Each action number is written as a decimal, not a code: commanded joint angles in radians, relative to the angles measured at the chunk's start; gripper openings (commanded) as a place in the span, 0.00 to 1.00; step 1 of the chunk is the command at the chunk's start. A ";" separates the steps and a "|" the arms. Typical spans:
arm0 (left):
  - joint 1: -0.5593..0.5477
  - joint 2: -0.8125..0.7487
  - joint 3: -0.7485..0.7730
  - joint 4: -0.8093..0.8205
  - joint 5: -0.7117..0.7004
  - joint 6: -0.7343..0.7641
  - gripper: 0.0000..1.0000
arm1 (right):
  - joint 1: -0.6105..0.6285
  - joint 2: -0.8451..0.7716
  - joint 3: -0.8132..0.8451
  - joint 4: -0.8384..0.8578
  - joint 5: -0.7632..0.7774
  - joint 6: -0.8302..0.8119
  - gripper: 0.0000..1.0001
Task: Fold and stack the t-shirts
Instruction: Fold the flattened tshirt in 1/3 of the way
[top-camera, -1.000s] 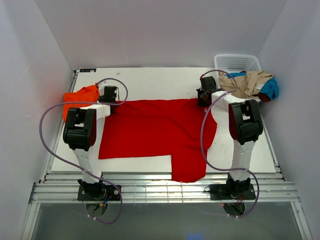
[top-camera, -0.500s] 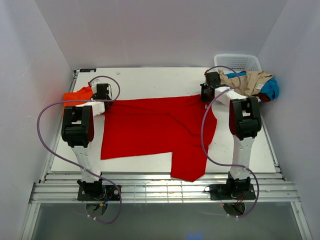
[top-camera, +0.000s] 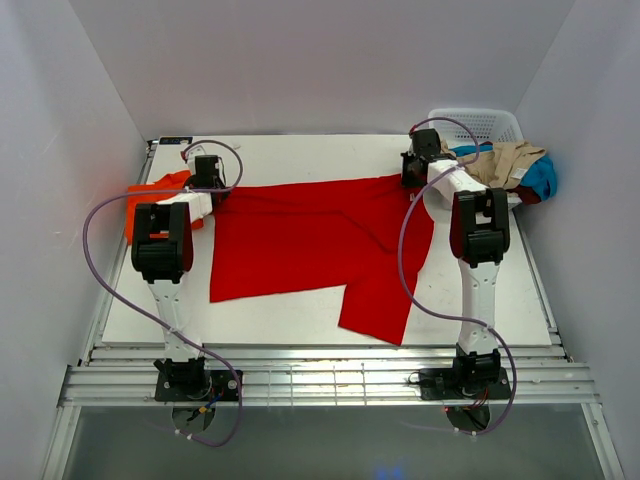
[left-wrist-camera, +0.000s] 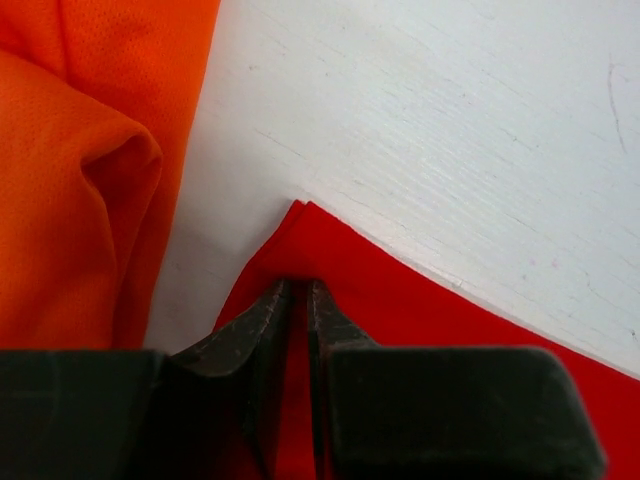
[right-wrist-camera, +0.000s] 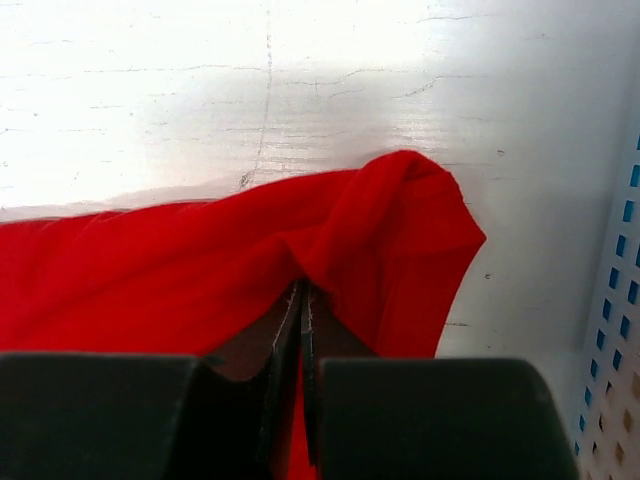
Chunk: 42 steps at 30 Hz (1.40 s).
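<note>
While the left gripper (left-wrist-camera: 298, 300) and right gripper (right-wrist-camera: 302, 300) clamp the red shirt (top-camera: 310, 235), the basket (top-camera: 475, 123) holds clothes (top-camera: 505, 165) on the white table (top-camera: 300, 155).

Red and orange on white
Plain bright red t-shirt (top-camera: 300, 240), plain orange t-shirt (top-camera: 155, 184), white worktop (top-camera: 300, 160), white lattice basket (top-camera: 475, 122), tan cloth (top-camera: 500, 165), blue cloth (top-camera: 543, 178).

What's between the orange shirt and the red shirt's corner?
Only bare white tabletop, in the left wrist view, between the bright orange cloth shirt and the corner of the bright red cloth shirt.
</note>
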<state>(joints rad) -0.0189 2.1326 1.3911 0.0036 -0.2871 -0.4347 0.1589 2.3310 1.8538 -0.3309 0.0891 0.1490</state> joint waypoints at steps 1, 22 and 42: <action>0.014 -0.015 -0.024 -0.031 0.037 0.036 0.24 | -0.021 0.012 0.025 -0.033 0.001 -0.049 0.08; -0.398 -0.329 -0.076 0.124 -0.055 0.145 0.70 | 0.088 -0.760 -0.660 0.128 -0.057 -0.068 0.43; -0.547 -0.134 -0.041 0.069 0.048 0.086 0.72 | 0.245 -0.780 -0.935 0.227 -0.006 -0.005 0.41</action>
<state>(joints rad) -0.5648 2.0109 1.3319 0.0715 -0.2451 -0.3416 0.4000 1.5311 0.9234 -0.1570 0.0750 0.1322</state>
